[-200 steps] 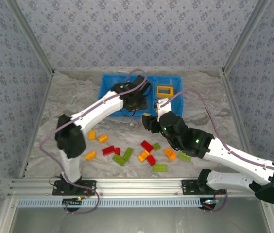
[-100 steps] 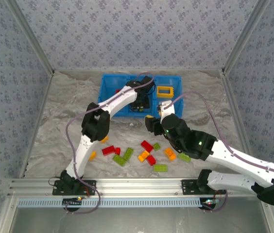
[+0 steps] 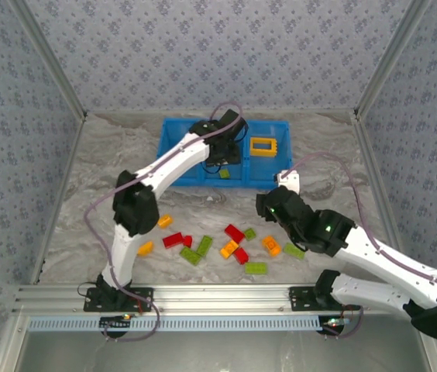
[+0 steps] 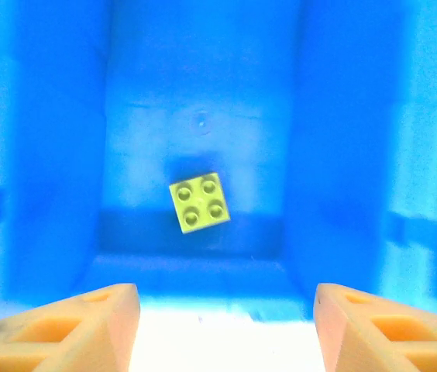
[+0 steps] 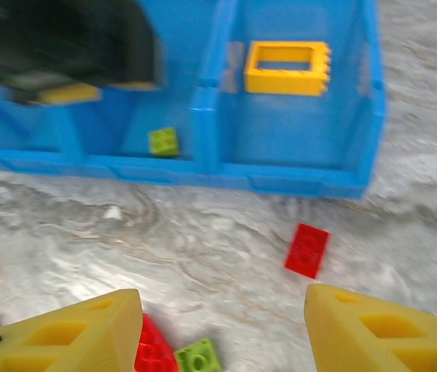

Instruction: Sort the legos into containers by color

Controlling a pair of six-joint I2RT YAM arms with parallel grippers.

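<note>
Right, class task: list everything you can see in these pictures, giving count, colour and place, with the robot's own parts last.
tray: one, blue, three compartments, far middle of the table
frame brick: one, yellow, tray's right compartment
square brick: one, lime green, tray's middle compartment
green bricks: about five, loose on the near table
red bricks: about four, loose on the near table
orange bricks: about four, loose on the near table
lone red brick: one, on the table in front of the right compartment
table: one, marbled grey-white
left gripper: one, orange fingers, open, above the middle compartment
right gripper: one, orange fingers, open, above the table before the tray
</note>
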